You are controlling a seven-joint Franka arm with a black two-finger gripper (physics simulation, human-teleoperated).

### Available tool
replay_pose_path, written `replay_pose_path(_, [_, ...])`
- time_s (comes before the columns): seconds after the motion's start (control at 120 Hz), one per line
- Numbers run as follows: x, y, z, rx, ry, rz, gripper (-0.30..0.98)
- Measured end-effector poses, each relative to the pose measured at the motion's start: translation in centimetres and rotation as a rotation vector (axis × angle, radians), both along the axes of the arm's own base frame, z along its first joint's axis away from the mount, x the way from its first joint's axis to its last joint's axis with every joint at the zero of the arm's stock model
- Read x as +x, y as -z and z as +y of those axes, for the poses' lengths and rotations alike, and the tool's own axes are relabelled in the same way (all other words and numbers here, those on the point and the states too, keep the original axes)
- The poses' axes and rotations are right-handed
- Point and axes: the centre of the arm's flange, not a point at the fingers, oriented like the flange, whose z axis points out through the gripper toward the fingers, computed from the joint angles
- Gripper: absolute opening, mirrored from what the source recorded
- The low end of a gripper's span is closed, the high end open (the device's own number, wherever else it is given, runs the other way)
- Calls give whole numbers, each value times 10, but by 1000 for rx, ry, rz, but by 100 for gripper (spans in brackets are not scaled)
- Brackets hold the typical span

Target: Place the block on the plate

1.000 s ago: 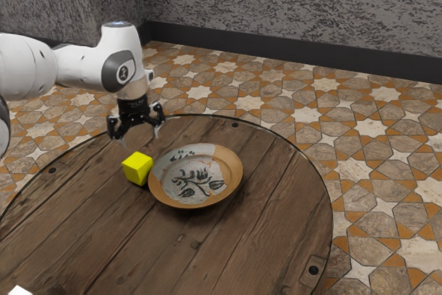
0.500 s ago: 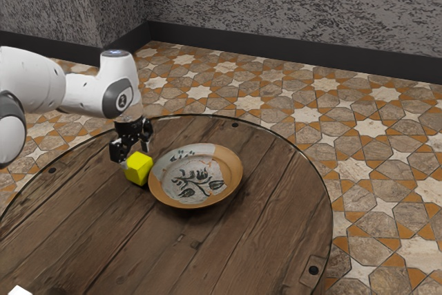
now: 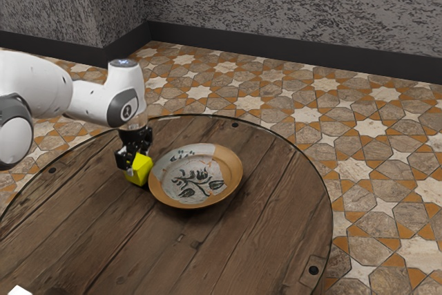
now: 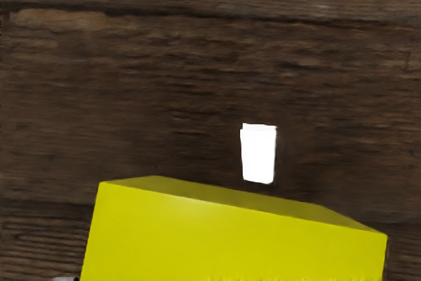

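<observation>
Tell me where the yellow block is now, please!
In the exterior view, the yellow block is right at the claw, beside the plate, on the plate's left-hand side.

you have a plain yellow block (image 3: 139,171) on the round wooden table (image 3: 228,240), off the plate (image 3: 230,165) and just beside its rim, toward the exterior view's left. your plate lies face up, round and orange-brown, with a pale, dark-flowered patch across it.
</observation>
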Motion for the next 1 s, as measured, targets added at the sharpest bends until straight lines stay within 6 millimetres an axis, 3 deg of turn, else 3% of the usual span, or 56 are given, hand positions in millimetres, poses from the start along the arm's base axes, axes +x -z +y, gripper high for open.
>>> replay_pose_path(0.2, [0, 5, -3, 0, -30, 2, 48])
replay_pose_path(0.467, [-1, -3, -1, -2, -60, -10, 42])
replay_pose_path(0.667, [-7, -39, 0, -23, -80, -56, 38])
replay_pose_path(0.8, [-9, -78, -28, -35, -44, -109, 36])
replay_pose_path(0.908, [-9, -111, -79, -50, 33, -155, 35])
replay_pose_path(1.0, [-9, -120, -122, -58, 98, -165, 35])
